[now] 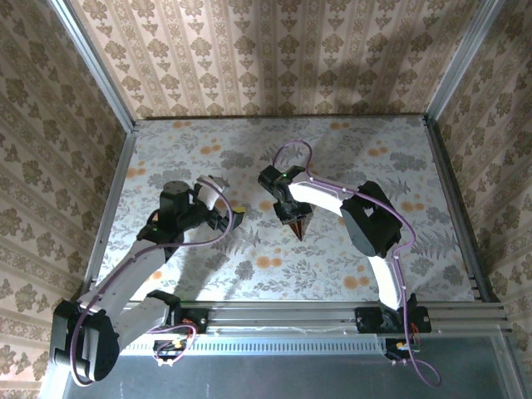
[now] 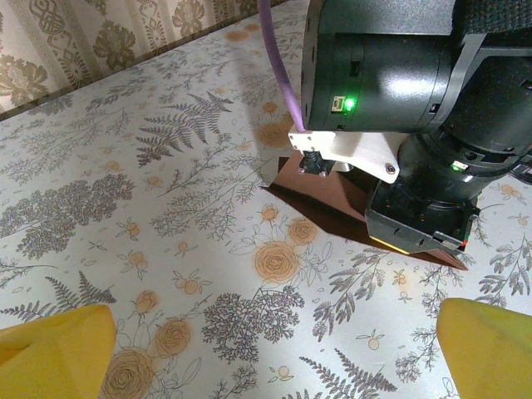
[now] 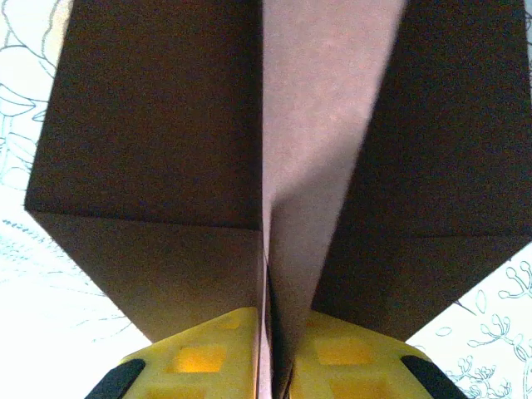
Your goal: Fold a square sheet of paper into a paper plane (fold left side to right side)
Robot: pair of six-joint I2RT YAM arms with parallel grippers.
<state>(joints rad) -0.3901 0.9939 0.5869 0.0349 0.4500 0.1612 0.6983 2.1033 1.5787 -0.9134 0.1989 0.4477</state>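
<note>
Working over the flower-print table, you are reaching the right arm in from 3 o'clock and resting the left arm at 9 o'clock. The paper plane is sitting near table centre, its nose pointing to 6 o'clock in the top view. The right gripper is pinching the plane's centre ridge. Its yellow fingertips are squeezing the fold from both sides, with one dark flap spreading to 10 o'clock and another to 2 o'clock in the wrist view. The left gripper is hanging wide open and holding nothing, at 9 o'clock of the plane and apart from it.

My read: you are sharpening the centre crease. To do it well, be pressing square on the ridge line, not on one flap. Be sliding slowly so the thin paper is not dragging or tearing. The lighter strip between the flaps is widening toward 12 o'clock, so be checking the flaps are lining up before squeezing harder. Lowering the left fingers onto a flap would probably be pinning the paper steady.
</note>
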